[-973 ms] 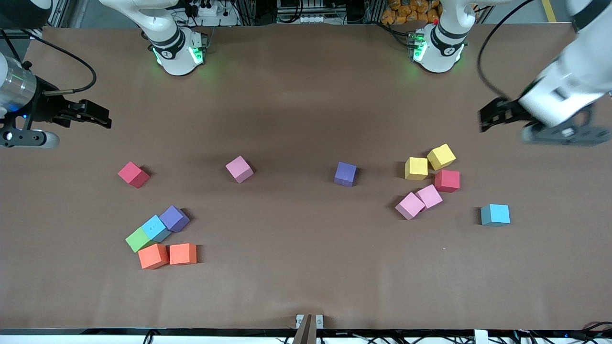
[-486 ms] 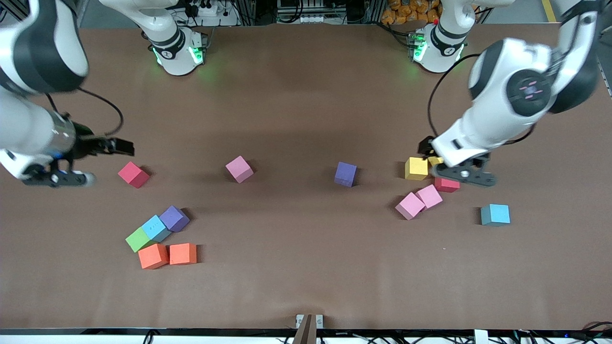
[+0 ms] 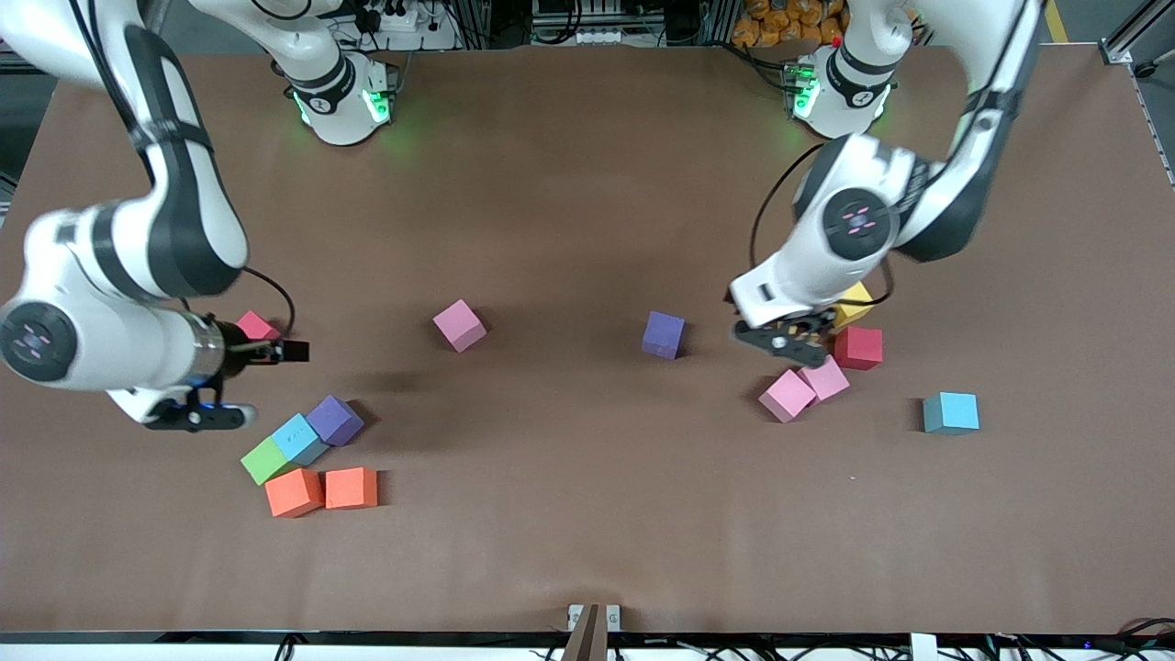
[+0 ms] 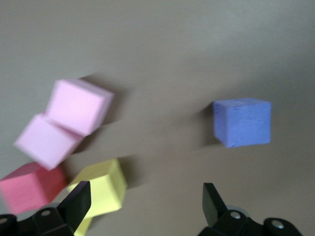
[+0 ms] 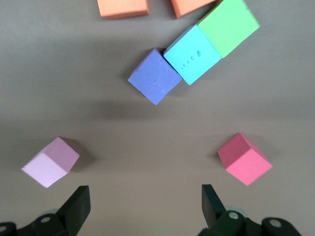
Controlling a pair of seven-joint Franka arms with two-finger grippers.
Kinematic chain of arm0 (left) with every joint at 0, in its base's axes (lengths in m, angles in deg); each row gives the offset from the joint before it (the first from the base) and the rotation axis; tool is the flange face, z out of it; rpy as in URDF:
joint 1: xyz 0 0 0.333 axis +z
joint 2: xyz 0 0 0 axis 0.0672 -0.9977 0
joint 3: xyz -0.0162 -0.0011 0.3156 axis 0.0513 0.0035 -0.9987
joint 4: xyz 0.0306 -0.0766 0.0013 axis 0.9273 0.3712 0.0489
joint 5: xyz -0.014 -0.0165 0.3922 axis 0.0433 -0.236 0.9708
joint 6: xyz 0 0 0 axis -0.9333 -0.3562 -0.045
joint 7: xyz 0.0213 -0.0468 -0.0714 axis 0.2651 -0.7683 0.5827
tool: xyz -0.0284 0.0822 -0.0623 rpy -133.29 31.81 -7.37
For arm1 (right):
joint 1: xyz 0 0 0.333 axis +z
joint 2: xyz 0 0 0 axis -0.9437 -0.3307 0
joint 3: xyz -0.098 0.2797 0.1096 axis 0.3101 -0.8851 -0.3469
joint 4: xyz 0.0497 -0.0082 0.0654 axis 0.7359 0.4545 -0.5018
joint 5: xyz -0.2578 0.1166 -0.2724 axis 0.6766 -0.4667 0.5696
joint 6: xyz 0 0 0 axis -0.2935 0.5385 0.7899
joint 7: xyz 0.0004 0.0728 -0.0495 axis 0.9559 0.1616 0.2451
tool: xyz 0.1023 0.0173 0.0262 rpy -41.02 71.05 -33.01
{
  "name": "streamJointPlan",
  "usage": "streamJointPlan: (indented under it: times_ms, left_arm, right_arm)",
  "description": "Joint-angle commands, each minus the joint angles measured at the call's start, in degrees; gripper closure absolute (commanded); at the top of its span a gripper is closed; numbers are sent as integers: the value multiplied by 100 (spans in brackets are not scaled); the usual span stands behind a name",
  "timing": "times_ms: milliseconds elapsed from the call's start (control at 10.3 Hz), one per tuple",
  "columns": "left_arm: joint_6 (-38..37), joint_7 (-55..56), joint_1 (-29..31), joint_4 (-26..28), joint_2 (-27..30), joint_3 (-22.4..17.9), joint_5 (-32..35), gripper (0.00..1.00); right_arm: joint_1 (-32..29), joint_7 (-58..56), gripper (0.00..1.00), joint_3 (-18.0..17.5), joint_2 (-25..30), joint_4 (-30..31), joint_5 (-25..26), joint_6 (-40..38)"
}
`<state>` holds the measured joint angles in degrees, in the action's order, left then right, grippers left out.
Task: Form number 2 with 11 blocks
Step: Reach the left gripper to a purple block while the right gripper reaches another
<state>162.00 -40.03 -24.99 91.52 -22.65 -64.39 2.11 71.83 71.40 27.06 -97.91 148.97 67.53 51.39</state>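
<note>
blocks scattered on desk, both grippers spread and empty

the blocks lie loose on the brown desk (image 3: pixel 569 514); no digit is formed and no containers are present.

group toward the right arm's end: a green block (image 3: pixel 264 460), a light blue block (image 3: pixel 299 438) and a purple block (image 3: pixel 334 420) touch in a diagonal row. two orange blocks (image 3: pixel 294 492) (image 3: pixel 352 487) sit side by side just nearer the front camera than that row. a red-pink block (image 3: pixel 256 325) lies farther from the camera, partly covered by the right arm.

middle of desk: a single pink block (image 3: pixel 459 325) and a second purple block (image 3: pixel 664 333) stand well apart from each other.

group toward the left arm's end: two pink blocks (image 3: pixel 787 396) (image 3: pixel 824 378) touch. a red block (image 3: pixel 859 348) sits just beside them, farther from the camera. a yellow block (image 3: pixel 855 304) shows partly under the left arm; the left wrist view shows one yellow cube (image 4: pixel 101 188) by the gripper, with part of another yellow face at the frame edge. a second light blue block (image 3: pixel 951 412) stands alone, nearest the desk end.

the left gripper (image 3: pixel 782 338) is over the yellow cubes, fingers apart, holding nothing. the right gripper (image 3: pixel 275 351) is over the desk beside the red-pink block, fingers apart, holding nothing.
</note>
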Motion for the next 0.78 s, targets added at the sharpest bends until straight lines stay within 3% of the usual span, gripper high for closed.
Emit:
streamJointPlan:
  times_ms: [0, 195, 681]
  left_arm:
    - [136, 706, -521, -424, -549, -81, 138, 0]
    - [180, 744, -741, -766, -919, -116, 139, 0]
    - [627, 1524, -944, -1032, -1500, -143, 130, 0]
  right_arm:
    - [-141, -500, 0, -7, -71, 259, 20, 576]
    - [-176, -851, 0, -7, -360, 287, 20, 1235]
    - [-97, -3381, 0, -25, -905, 295, 20, 2467]
